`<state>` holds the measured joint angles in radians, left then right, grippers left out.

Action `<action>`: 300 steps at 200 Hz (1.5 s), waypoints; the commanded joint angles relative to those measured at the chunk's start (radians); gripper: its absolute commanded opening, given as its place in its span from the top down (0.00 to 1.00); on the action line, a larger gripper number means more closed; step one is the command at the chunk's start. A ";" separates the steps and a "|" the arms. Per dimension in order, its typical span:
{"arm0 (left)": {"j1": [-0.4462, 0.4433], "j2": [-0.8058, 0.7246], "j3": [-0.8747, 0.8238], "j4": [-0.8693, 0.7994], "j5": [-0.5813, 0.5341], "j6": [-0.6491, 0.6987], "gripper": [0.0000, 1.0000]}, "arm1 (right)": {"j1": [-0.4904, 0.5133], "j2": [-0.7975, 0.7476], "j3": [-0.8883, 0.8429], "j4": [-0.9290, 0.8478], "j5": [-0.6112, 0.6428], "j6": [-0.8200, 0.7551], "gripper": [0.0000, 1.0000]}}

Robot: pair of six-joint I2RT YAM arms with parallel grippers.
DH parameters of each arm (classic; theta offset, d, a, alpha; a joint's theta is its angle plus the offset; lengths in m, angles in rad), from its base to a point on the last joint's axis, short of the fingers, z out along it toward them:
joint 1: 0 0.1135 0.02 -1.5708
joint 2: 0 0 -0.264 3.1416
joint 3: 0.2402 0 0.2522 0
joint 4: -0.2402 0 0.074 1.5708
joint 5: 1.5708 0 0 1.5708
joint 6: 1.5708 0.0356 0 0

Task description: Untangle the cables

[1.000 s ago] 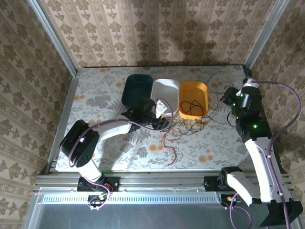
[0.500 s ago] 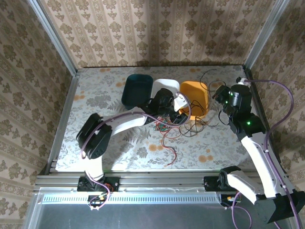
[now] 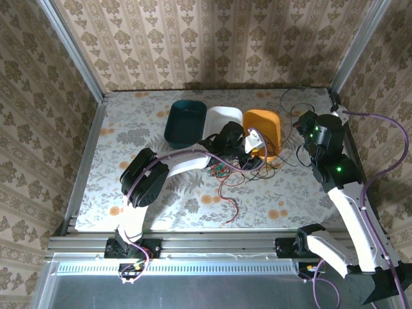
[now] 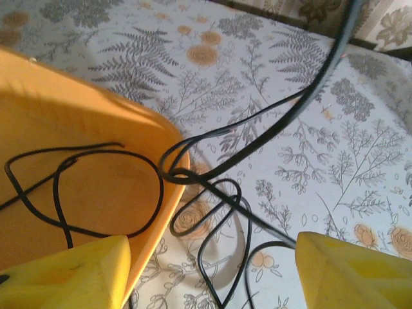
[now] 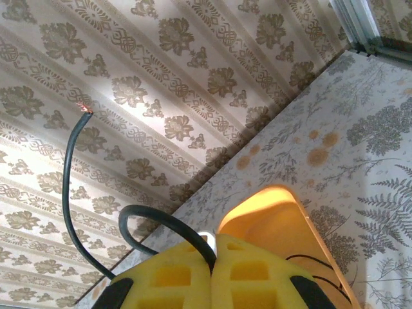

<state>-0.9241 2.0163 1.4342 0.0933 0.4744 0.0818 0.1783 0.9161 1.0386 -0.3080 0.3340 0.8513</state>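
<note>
Left gripper (image 4: 212, 273) gapes wide, lower frame, by the orange bin (image 4: 45, 103) — right gripper (image 5: 211, 251) pinches a black cable (image 5: 67, 193).

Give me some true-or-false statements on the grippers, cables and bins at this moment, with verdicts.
1. The right gripper is shut on a black cable. True.
2. The left gripper is clamped shut on a cable. False: it is open, its fingers apart beside the orange bin.
3. Black cable loops lie inside the orange bin. True.
4. The red cable lies in the white bin. False: it lies on the table.
</note>
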 commanded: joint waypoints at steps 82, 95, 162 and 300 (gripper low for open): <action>0.007 0.086 0.085 0.074 0.055 -0.096 0.37 | 0.078 0.034 0.100 0.127 0.065 0.014 1.00; 0.010 0.097 0.090 0.069 0.044 -0.098 0.56 | 0.082 0.021 0.101 0.126 0.069 0.018 1.00; 0.085 0.046 -0.040 0.273 0.000 -0.281 1.00 | 0.081 -0.056 0.069 0.049 0.143 -0.017 1.00; 0.147 -0.493 -0.575 0.312 -0.198 -0.172 1.00 | -0.293 -0.109 0.023 -0.089 0.152 -0.167 1.00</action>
<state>-0.8101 1.5749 0.9249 0.3683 0.3126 -0.1009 -0.0235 0.8276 1.0412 -0.3702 0.5472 0.6418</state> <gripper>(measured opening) 0.065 0.058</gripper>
